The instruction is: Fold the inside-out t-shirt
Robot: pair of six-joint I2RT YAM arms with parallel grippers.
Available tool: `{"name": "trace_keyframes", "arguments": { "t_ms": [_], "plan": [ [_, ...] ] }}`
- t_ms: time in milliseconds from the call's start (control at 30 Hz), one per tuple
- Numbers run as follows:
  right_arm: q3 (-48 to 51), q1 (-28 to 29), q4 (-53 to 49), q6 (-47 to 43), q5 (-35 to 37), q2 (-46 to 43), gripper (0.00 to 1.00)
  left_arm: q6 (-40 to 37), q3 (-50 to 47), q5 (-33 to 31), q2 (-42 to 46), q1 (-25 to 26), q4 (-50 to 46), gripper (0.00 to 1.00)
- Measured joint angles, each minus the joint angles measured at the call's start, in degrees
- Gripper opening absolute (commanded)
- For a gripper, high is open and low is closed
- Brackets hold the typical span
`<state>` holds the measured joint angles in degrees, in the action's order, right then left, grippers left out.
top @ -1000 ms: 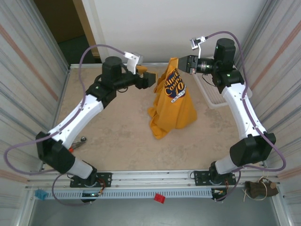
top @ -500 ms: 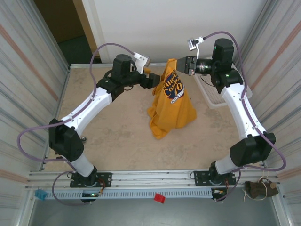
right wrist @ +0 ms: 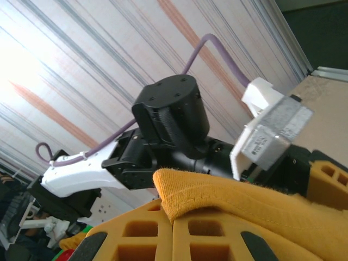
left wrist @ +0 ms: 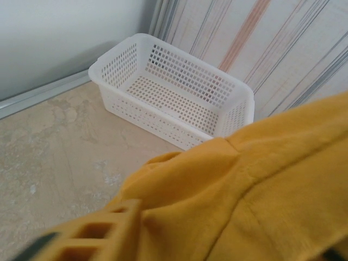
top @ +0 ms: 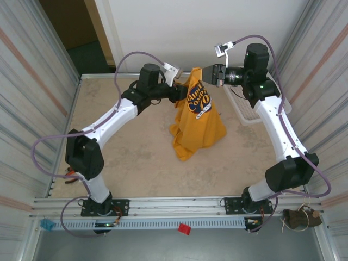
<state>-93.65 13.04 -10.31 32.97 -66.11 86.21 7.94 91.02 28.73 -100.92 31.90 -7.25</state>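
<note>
Pinching t-shirt (top: 199, 122) top: right gripper (top: 209, 75); left gripper (top: 183, 93) at its edge, grip unclear

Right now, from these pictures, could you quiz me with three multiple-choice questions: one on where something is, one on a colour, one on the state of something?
1. Where is the basket?
A. far right of the table
B. near left corner
C. dead centre

2. What colour is the shirt?
A. blue
B. mustard yellow
C. white

3. How is the shirt?
A. spread flat
B. folded in the basket
C. hanging from the right gripper, lower end on the table

Answers:
1 A: it sits at the back by the right wall.
2 B: yellow cloth with dark lettering.
3 C: the shut gripper pinches its top edge.
</note>
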Motion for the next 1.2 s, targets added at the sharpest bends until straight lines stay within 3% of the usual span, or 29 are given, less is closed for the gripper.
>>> {"name": "trace_keyframes", "arguments": {
  "t_ms": [167,200,233,300,400,500,600,733,833,967,1200],
  "plan": [
    [2.19,-1.81,0.0,-0.17,0.35,-0.81,0.0,3.13,1.66,-2.03,0.76,-1.46,-0.26,0.0],
    [2.64,-2.47,-0.33,-0.48,0.81,-0.9,0.12,4.28,2.29,-2.32,1.42,-2.36,-0.63,0.0],
    [2.8,-3.3,-1.53,-0.87,2.47,-0.9,0.51,5.7,3.67,-2.64,2.21,-3.72,-1.55,0.0],
    [1.81,-4.68,-6.19,-2.86,8.17,-0.22,0.61,7.82,7.72,-2.86,3.39,-5.99,-3.69,0.0],
    [-1.07,-5.57,-13.09,-5.18,19.26,1.57,0.62,10.23,15.58,-3.08,5.01,-8.26,-7.15,0.0],
    [0.2,-2.69,-17.0,-5.07,30.4,-0.02,0.62,11.74,19.93,-3.08,7.34,-7.21,-9.64,0.0],
    [3.26,6.05,-18.93,-4.63,41.86,-4.72,0.63,12.17,20.37,-3.32,9.53,-5.22,-11.8,0.0],
    [7.28,21.03,-18.43,-2.95,53.46,-11.3,0.73,12.72,20.39,-5.46,9.29,-3.52,-15.89,0.0],
    [7.3,26.99,-17.07,-1.92,59.65,-12.33,0.79,12.92,20.68,-7.8,8.28,-3.13,-19.76,0.0],
    [3.13,29.51,-16.63,-1.92,65.13,-8.24,0.8,12.94,22.43,-9.62,7.19,-2.73,-23.04,0.0],
    [-4.9,28.74,-16.39,-2.14,70.69,2.67,0.67,13.11,27.21,-10.88,7.06,-1.64,-25.55,0.0]
  ]
}}
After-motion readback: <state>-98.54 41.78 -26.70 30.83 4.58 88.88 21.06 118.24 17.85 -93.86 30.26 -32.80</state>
